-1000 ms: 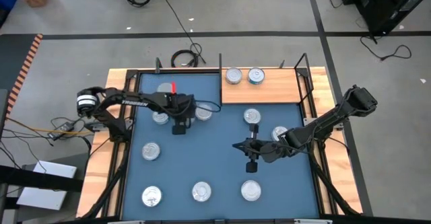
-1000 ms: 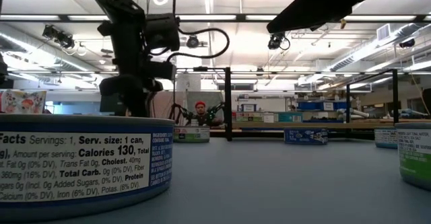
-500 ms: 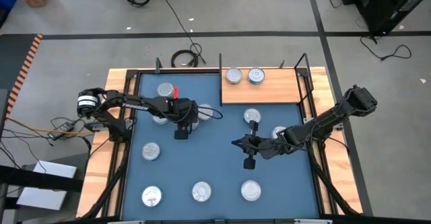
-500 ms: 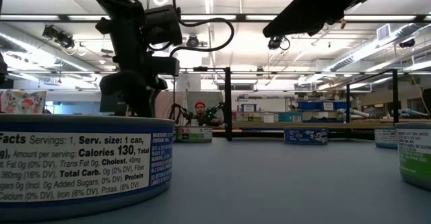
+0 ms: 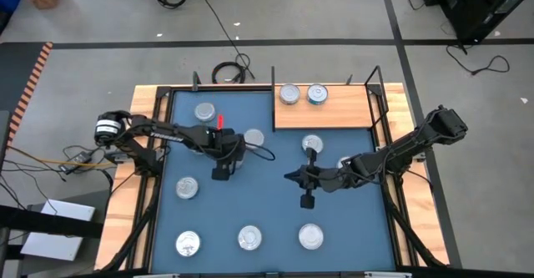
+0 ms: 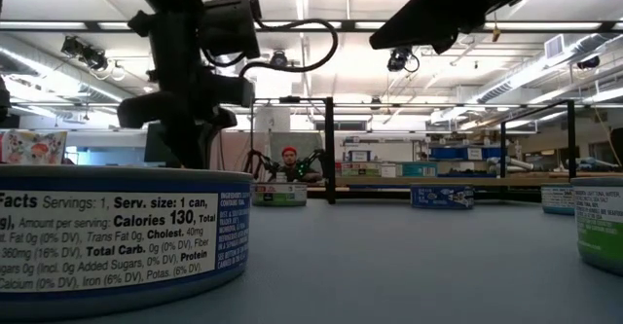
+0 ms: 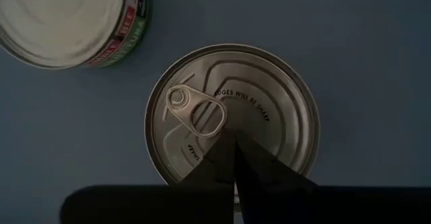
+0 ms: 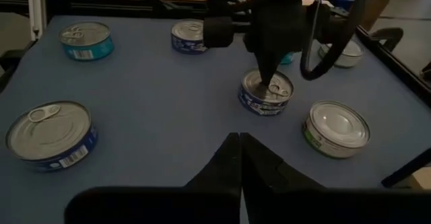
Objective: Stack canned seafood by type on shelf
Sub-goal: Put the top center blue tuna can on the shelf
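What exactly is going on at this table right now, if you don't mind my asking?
A two-armed robot is sorting tins of seafood from a blue mat onto a wooden shelf, where two tins already sit side by side. The left gripper, jaws shut, points straight down onto the lid of a blue-labelled tin by its pull tab, beside a green-labelled tin. The right gripper hovers shut over the mat's middle, holding nothing. Other tins lie scattered on the mat.

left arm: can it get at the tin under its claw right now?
Probably yes. The left claw hangs shut right over that tin, nothing between; it must open first. A green-labelled tin sits apart beside it.
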Motion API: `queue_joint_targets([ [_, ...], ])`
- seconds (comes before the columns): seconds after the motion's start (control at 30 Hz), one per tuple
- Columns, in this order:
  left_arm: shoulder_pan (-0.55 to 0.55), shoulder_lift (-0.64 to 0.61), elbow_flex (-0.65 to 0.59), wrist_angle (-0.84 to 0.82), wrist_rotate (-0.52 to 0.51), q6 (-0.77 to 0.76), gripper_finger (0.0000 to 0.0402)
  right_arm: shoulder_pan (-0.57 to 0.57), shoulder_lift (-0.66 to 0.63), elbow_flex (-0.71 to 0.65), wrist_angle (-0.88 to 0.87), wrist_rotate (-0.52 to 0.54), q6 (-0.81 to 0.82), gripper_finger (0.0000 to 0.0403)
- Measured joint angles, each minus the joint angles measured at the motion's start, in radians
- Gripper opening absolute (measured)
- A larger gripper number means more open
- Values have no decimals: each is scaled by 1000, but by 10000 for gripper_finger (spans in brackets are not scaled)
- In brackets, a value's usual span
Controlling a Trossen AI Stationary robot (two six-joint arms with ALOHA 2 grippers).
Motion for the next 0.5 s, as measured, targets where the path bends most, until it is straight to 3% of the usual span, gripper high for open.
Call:
queue_joint_targets([
  [0.2,15,-92,0,5,4,-22,6,3,0,0,-8,0,0,10],
  [0.5,104,-134,-117,31,-122,-70,6,8,0,0,-13,0,1,5],
])
